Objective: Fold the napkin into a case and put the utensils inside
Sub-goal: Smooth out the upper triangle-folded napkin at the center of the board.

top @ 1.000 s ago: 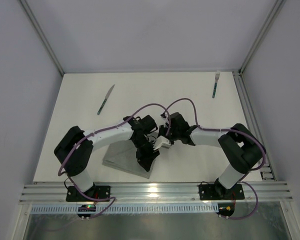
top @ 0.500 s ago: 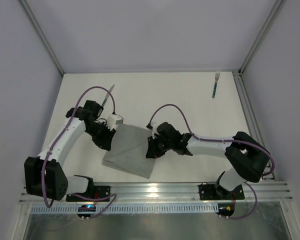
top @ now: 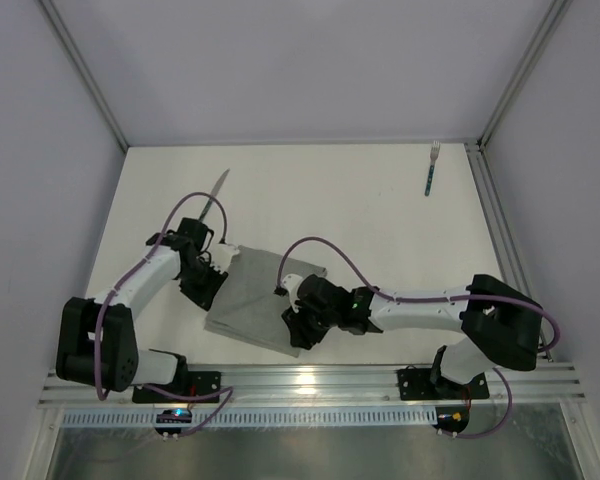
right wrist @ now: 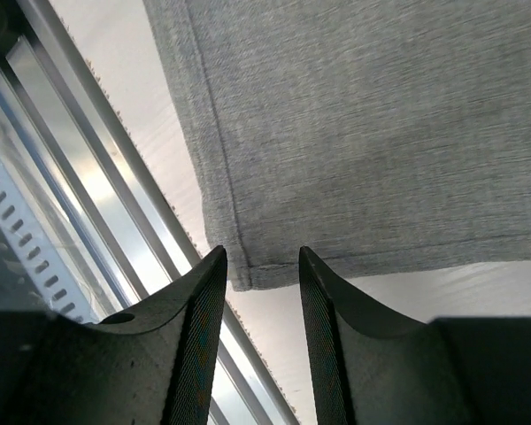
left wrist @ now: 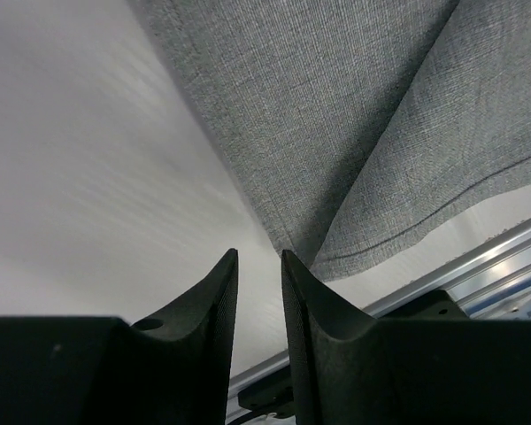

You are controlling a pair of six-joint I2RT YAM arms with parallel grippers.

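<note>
Fork (top: 432, 168) and knife (top: 217, 187) only overhead

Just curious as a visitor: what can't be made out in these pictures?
- Top view: the right gripper covers the napkin's near corner; contact unclear.
- Top view: knife and fork too small for detail.
- Wrist views: knife and fork out of frame; napkin cut off by edges.

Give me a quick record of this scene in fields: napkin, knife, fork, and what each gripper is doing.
napkin: folded, lying flat near the front of the table
knife: far left, off the napkin
fork: far right corner, off the napkin
left gripper: jaws slightly apart, empty, at the napkin's left edge
right gripper: open, empty, at the napkin's near right corner
utensils inside napkin: none
</note>
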